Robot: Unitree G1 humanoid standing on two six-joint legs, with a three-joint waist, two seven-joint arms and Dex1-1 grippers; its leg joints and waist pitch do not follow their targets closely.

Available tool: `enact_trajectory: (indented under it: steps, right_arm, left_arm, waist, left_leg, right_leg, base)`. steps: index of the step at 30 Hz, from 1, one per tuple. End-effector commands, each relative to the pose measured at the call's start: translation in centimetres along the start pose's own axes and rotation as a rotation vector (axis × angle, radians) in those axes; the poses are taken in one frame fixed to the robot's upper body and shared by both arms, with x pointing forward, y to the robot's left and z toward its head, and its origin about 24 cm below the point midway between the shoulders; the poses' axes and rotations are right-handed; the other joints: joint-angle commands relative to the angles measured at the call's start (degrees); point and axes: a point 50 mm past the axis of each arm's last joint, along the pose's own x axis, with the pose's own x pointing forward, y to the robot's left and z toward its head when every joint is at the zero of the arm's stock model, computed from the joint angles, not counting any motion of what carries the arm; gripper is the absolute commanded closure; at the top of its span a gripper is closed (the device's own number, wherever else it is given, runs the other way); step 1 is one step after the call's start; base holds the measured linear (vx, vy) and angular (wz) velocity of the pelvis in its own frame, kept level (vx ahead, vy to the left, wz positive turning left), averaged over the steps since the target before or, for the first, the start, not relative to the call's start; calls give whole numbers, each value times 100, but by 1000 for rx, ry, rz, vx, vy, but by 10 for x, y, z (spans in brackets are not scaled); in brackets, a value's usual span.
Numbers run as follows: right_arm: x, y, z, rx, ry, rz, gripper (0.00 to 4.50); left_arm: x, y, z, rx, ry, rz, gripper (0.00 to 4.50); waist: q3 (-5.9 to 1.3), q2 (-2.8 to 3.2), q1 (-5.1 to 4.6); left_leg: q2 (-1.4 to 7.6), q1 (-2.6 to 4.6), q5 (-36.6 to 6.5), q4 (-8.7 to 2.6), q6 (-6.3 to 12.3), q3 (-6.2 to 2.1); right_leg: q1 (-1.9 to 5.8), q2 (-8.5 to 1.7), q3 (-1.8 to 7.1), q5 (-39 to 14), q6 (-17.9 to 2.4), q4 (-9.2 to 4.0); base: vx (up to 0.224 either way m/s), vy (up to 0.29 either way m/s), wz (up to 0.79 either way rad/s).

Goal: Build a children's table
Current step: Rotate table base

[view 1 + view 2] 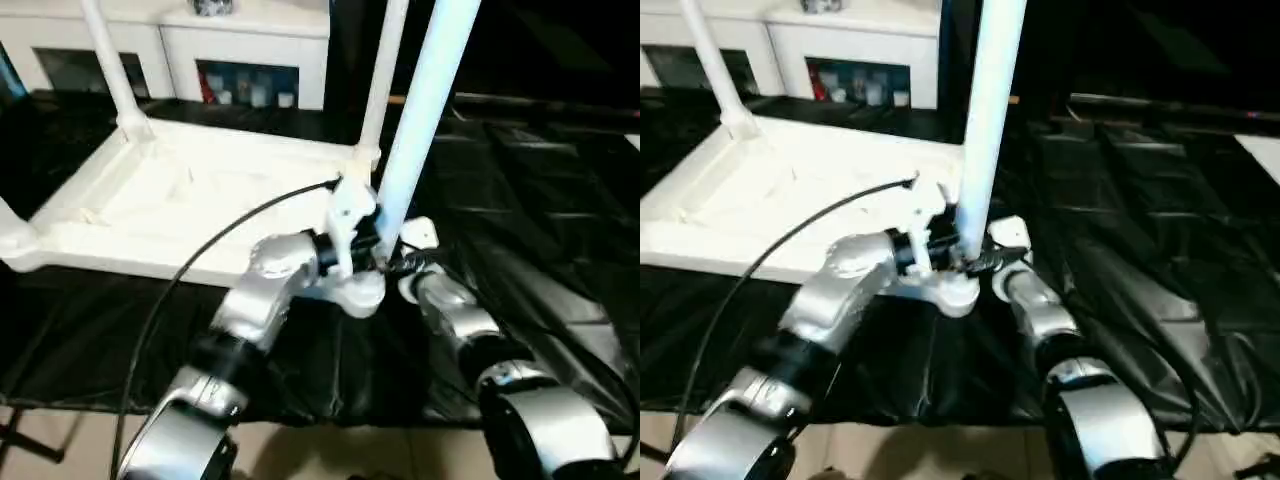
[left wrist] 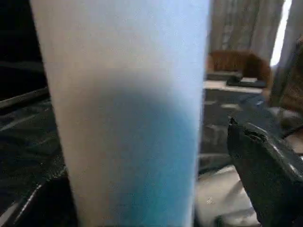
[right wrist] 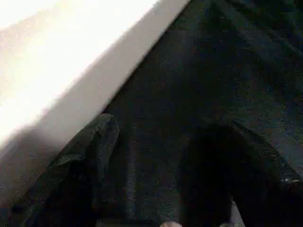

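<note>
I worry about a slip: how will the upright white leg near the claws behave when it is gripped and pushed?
The leg is a smooth round tube, so it may slip or turn in a claw. It looks stiff and probably light. Being long and upright, it may tip away from the tabletop.

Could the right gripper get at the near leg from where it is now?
Probably yes. The right gripper sits right beside the near leg, low down by the tabletop corner, with nothing visible between them. The left gripper already crowds the base of that leg, so room looks tight.
</note>
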Motion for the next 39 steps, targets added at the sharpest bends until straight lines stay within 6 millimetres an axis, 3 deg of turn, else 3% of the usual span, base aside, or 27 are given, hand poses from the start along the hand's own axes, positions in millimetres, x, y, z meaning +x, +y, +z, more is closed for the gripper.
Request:
enact_trajectory:
  steps: [1,6,9,16,18,19,20,21,25,27,34,35,39]
  right_arm:
    - [-6,-17,-6,14,5,-44,88]
    - [-14,-35,-7,-24,-12,0,88]
    - [-22,-48,-2,-61,-47,35,88]
    - [-40,-59,4,-143,-99,148,88]
    - [-49,-57,3,-201,-94,259,88]
    - [-49,-57,3,-201,-94,259,88]
    - [-56,-54,3,-237,-87,345,88]
    - [-59,-53,3,-257,-83,386,88]
    - [-68,-48,5,-291,-76,475,88]
    - [-72,-47,7,-302,-69,509,88]
    - [-97,-34,8,-368,-9,708,88]
    - [-101,-33,8,-382,4,734,88]
    - [-106,-33,9,-376,21,757,88]
  left_arm:
    - [-5,6,-1,30,18,13,10]
    - [-26,13,-8,38,68,-50,10]
    - [-45,17,-16,16,121,-100,10]
    - [-76,27,-27,27,290,-211,10]
    - [-89,33,-29,47,413,-295,10]
    - [-89,33,-29,47,413,-295,10]
    - [-93,37,-30,63,480,-334,10]
    - [-94,40,-30,72,505,-343,10]
    - [-90,48,-30,96,527,-306,35]
    - [-88,50,-31,113,550,-288,35]
    - [-78,56,-32,76,575,-265,112]
    - [-79,58,-33,52,592,-268,126]
    - [-80,59,-35,17,613,-269,139]
  waist:
    - [-436,16,50]
    - [-426,63,71]
    - [-429,47,83]
    - [-418,85,117]
    - [-411,158,139]
    - [-406,130,136]
    - [-414,171,144]
    - [-412,143,159]
    - [-407,142,202]
    - [-439,152,230]
    - [-438,157,323]
    - [-439,177,333]
    - [-430,164,336]
  left_leg:
    - [58,-71,-782,-300,307,20]
    - [66,-57,-885,-304,335,16]
    - [72,-64,-801,-302,366,24]
    - [85,-60,-864,-306,357,29]
    - [78,-44,-925,-315,356,21]
    - [66,-37,-962,-319,384,35]
    - [78,-48,-943,-323,366,15]
    - [71,-37,-984,-315,402,25]
    - [61,-70,-901,-300,412,23]
    - [76,-66,-815,-289,405,9]
    - [54,-84,-723,-268,535,11]
    - [53,-93,-723,-275,516,-4]
    - [45,-93,-787,-280,466,-12]
  right_leg:
    - [424,-438,307,-909,-1048,-395]
    - [403,-436,295,-1129,-1010,-420]
    - [407,-432,299,-1015,-1055,-398]
    - [400,-416,291,-1136,-967,-413]
    - [385,-405,288,-1302,-896,-441]
    - [383,-381,282,-1368,-843,-481]
    - [394,-401,287,-1322,-870,-453]
    - [397,-389,282,-1367,-826,-481]
    - [408,-396,266,-1299,-899,-498]
    - [423,-419,272,-1168,-911,-454]
    - [431,-398,258,-1165,-774,-503]
    - [438,-415,247,-1226,-757,-499]
    - [437,-418,234,-1508,-658,-542]
  base:
    - [0,0,0]
    - [0,0,0]
    - [0,0,0]
    - [0,0,0]
    - [0,0,0]
    - [0,0,0]
    - [0,0,0]
    - [0,0,0]
    - [0,0,0]
    - [0,0,0]
    - [0,0,0]
    - [0,0,0]
    - [0,0,0]
